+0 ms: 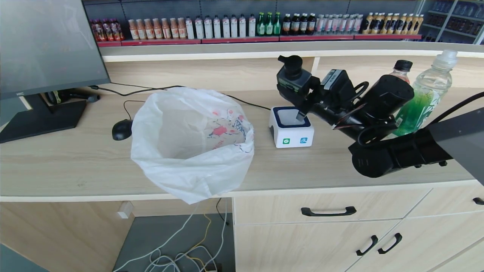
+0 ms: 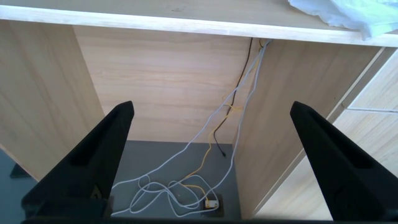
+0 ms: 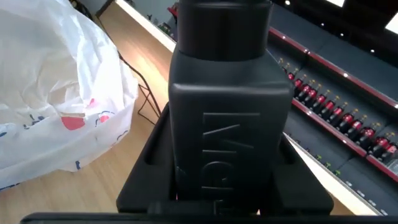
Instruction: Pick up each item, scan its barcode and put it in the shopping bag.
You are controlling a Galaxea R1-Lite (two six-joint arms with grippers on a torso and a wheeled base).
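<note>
My right gripper (image 1: 304, 92) is shut on a dark, square-bodied bottle (image 1: 294, 81) with a round black cap, holding it just above and behind the white scanner box (image 1: 291, 133) on the counter. In the right wrist view the bottle (image 3: 230, 118) stands upright between the fingers (image 3: 146, 158). The white shopping bag (image 1: 193, 139) stands open to the left of the scanner, also seen as shopping bag (image 3: 56, 106). A green drink bottle (image 1: 423, 98) and a black-capped bottle (image 1: 401, 70) stand at the far right. My left gripper (image 2: 211, 174) hangs open below the counter edge, empty.
A monitor (image 1: 45, 45) and a black mouse (image 1: 121, 129) sit at the counter's left, with cables (image 1: 151, 90) running behind the bag. Drawers (image 1: 328, 211) lie under the counter on the right. Loose cables (image 2: 186, 186) lie on the floor in the open bay.
</note>
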